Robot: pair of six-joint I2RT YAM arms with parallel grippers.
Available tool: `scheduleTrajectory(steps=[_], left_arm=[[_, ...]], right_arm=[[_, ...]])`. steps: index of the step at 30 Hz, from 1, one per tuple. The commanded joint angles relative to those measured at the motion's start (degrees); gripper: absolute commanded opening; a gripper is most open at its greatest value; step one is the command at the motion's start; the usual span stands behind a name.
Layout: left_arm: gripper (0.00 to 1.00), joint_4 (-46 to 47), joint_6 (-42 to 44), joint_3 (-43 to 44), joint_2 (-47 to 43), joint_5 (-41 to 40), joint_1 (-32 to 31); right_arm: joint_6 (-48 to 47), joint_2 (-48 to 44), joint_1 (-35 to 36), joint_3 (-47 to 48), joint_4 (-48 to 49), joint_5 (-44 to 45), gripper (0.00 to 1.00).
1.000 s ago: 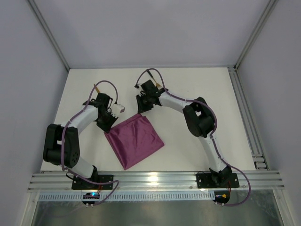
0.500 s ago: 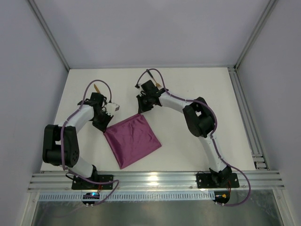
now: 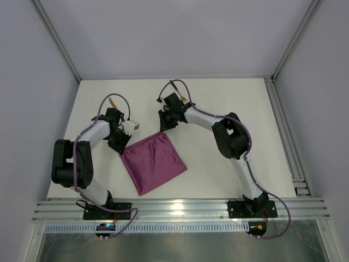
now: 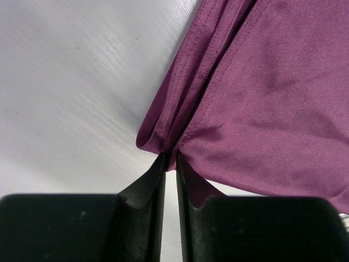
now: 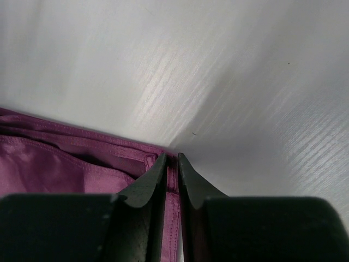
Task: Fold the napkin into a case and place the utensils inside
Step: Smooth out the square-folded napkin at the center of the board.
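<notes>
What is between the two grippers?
The napkin: one edge runs from the left gripper to the right gripper, with a corner at each one's fingertips. The top view shows it.

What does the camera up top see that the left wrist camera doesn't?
Only the top camera shows the whole napkin lying as a square on the table, the left arm, the right arm, and the right hand at the napkin's far corner. Only the left wrist camera shows the stitched hem and bunched layers right at the nearly closed fingers. Both show the magenta napkin, the white table and the left hand at a napkin corner.
</notes>
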Motion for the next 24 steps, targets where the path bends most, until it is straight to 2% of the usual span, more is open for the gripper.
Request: scheduleTrajectory(steps=[1,6,10,24], left_arm=[[0.16,1.9,0.4,2.5,0.8,0.6,0.3],[0.23,1.2,-0.6,3.8,-0.8,1.0,0.3],[0.29,-0.2,-1.1,4.2,-2.0,1.3,0.3],[0.29,-2.7,-1.4,2.8,1.0,0.9,0.4]], right_arm=[[-1.1,-2.6,-0.2,-0.5,-2.0,1.7,0.18],[-0.8,-5.4,-0.7,0.1,-3.3,4.1,0.30],[-1.2,-6.8,-0.6,-0.3,-3.9,5.9,0.33],[-1.5,-7.7,-0.1,-5.2,-3.5,3.2,0.34]])
